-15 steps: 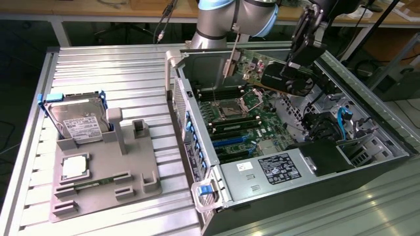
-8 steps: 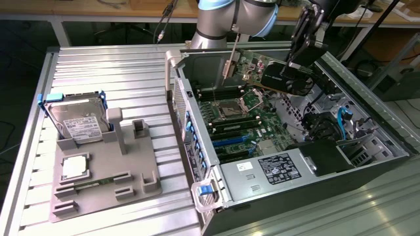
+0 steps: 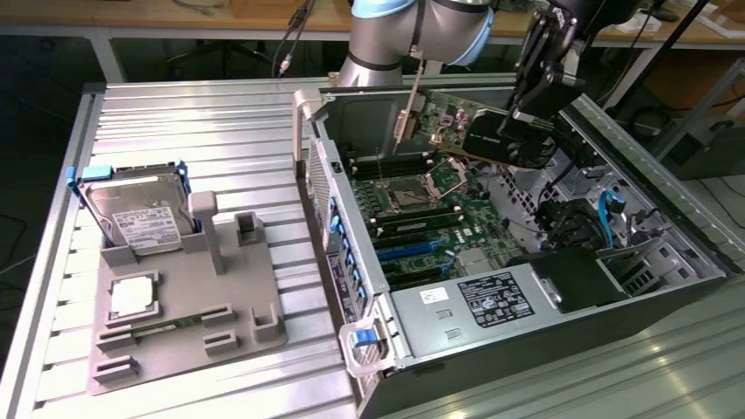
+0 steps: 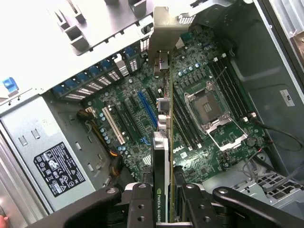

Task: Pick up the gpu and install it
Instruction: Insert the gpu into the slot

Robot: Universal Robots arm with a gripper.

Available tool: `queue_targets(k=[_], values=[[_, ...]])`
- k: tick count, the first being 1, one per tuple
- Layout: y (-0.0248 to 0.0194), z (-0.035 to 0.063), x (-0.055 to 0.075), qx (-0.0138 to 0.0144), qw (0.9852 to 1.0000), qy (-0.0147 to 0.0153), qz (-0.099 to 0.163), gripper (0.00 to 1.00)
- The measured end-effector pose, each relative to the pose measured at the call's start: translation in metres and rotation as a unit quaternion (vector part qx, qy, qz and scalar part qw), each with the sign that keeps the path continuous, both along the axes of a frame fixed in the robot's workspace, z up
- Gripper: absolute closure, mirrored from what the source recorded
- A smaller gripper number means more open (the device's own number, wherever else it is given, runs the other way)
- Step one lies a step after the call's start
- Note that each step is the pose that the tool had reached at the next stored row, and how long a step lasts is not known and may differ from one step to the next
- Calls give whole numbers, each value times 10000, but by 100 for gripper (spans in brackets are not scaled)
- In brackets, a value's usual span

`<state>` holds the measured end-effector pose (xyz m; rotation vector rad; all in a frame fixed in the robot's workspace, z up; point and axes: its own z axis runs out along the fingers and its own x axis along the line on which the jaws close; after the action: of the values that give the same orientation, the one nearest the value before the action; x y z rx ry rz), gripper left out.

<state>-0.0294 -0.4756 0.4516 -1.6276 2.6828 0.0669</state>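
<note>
The gpu hangs in the air over the back of the open computer case, and my gripper is shut on its black cooler end. Its silver bracket points to the exterior view's left. In the wrist view I see the gpu edge-on, running from my gripper out to the bracket. It floats above the motherboard, roughly in line with the blue slot but apart from it. The fingers press on both faces of the card.
A grey fixture at the exterior view's left holds a silver hard drive, a CPU and a RAM stick. Inside the case are the power supply, the CPU socket and cables.
</note>
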Motion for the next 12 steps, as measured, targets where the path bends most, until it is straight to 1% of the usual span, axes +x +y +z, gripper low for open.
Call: queue_targets(k=[6, 12], values=[[0, 0, 0, 0, 9998, 0, 188, 73], [0, 0, 0, 0, 9992, 0, 392, 73]])
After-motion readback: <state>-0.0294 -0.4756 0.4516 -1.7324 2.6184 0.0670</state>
